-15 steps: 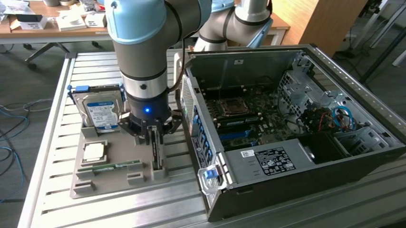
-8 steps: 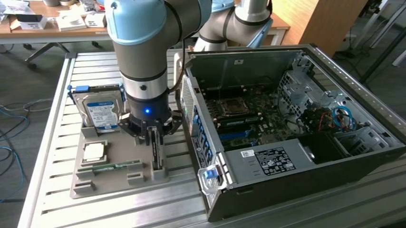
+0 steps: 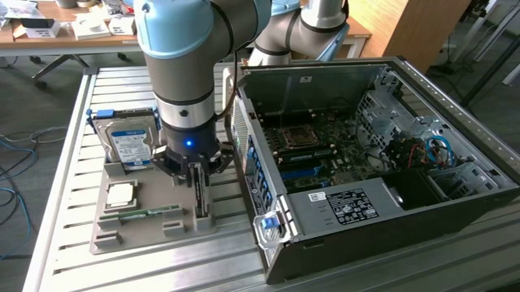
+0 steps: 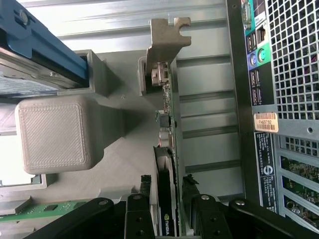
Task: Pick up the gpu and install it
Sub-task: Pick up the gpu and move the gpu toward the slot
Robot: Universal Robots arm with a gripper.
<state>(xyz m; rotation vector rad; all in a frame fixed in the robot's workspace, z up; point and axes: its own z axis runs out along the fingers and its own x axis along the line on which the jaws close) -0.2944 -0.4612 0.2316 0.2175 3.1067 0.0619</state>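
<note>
The gpu (image 3: 199,196) stands on edge in a slot of the grey holder tray (image 3: 134,237), at the side nearest the computer case. Seen in the wrist view, the gpu (image 4: 167,107) is a thin card with its silver bracket (image 4: 167,42) at the far end. My gripper (image 3: 197,176) has come straight down over it. The black fingers (image 4: 144,186) straddle the card's near end, with a narrow gap showing on each side. The gripper (image 4: 167,183) is half open around the card, which still rests in its slot.
An open computer case (image 3: 366,158) lies to the exterior view's right, motherboard exposed; its rear panel (image 4: 284,99) is close beside the card. The tray also holds a hard drive (image 3: 128,145), a processor (image 3: 120,194) and a green memory stick (image 3: 146,213).
</note>
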